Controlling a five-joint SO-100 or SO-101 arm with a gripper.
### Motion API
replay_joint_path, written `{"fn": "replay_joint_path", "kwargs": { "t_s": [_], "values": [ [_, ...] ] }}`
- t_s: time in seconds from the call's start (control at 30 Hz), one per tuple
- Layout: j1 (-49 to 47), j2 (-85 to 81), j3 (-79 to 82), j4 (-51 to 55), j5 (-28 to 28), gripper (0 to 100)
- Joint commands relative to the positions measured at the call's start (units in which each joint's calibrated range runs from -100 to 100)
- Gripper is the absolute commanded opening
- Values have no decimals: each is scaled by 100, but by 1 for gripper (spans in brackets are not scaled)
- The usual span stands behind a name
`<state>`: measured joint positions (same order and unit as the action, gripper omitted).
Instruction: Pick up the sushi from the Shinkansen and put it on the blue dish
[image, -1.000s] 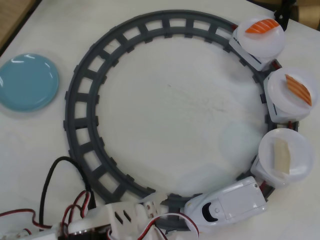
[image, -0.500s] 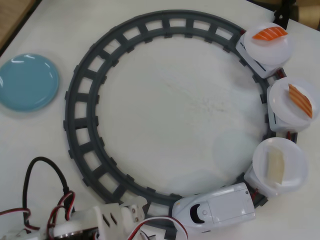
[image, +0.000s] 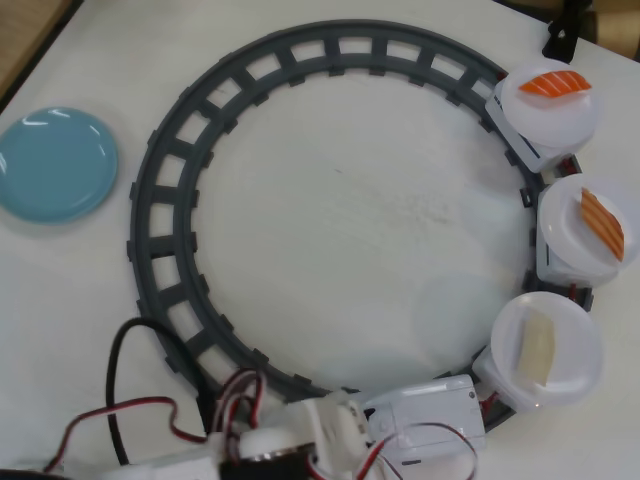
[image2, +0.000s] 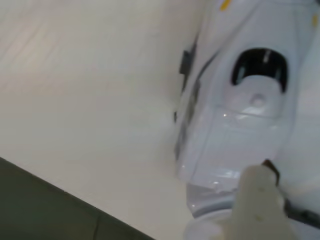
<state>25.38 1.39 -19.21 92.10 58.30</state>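
Gripper (image2: 260, 200) over the train (image2: 240, 105) nose at the table's (image: 330, 200) bottom edge; open or clenched, cannot tell. Sushi (image: 537, 347) lies apart, on the first plate (image: 575, 350) behind.

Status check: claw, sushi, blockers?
Claw state unclear, over white toy train's nose. Pale cream sushi block on front white plate. Glossy light-blue dish empty.
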Motion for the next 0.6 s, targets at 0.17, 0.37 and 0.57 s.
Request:
{"fn": "replay_joint_path", "kwargs": {
  "t_s": [0.17,0.37,0.57],
  "values": [
    [578,1599,-3029,705,1042,23],
    [587,2030,-3444,705,1528,24],
    [622,2013,-3534,705,1638,31]
  ]
}}
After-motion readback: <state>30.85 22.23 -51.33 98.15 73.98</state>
